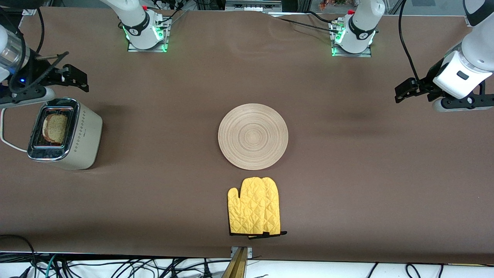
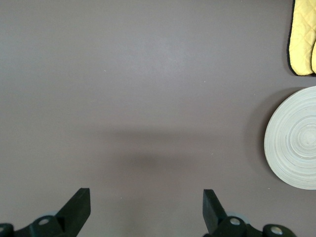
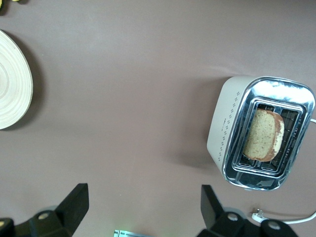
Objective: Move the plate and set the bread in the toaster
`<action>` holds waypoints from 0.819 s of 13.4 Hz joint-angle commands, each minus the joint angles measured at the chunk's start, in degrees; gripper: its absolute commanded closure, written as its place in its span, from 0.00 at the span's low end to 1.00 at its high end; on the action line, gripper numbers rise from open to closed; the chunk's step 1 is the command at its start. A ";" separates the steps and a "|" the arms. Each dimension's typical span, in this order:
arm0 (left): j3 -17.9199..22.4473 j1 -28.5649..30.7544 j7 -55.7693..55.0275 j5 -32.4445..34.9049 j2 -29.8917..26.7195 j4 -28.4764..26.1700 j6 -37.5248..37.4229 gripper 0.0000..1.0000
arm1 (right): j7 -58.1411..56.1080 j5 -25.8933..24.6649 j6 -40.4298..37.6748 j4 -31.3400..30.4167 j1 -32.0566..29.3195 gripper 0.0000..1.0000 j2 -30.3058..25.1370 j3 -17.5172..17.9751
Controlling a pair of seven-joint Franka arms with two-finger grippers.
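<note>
The plate (image 1: 252, 136) lies bare at the middle of the table; it also shows in the left wrist view (image 2: 294, 138) and the right wrist view (image 3: 12, 86). The toaster (image 1: 83, 139) stands at the right arm's end of the table. The bread (image 1: 55, 128) sits in one of its slots, leaning, as the right wrist view shows (image 3: 264, 136). My right gripper (image 1: 75, 79) is open and empty, up in the air beside the toaster (image 3: 224, 133). My left gripper (image 1: 401, 92) is open and empty over bare table at the left arm's end.
A yellow quilted oven mitt (image 1: 254, 206) lies nearer to the front camera than the plate, close to its rim; it also shows in the left wrist view (image 2: 302, 39). The toaster's white cord (image 1: 5, 135) loops back, its plug end lying on the table. Both arm bases stand along the back edge.
</note>
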 commanded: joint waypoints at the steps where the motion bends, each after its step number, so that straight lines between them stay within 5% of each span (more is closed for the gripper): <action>1: 0.05 -0.26 -0.58 0.13 0.09 1.05 -0.55 0.00 | -0.81 1.50 -0.09 -1.17 -2.23 0.00 -0.63 1.11; 11: -0.13 -0.26 -0.58 0.13 1.76 3.07 -0.64 0.00 | -2.83 1.51 -3.43 -0.73 -2.23 0.00 -1.16 1.20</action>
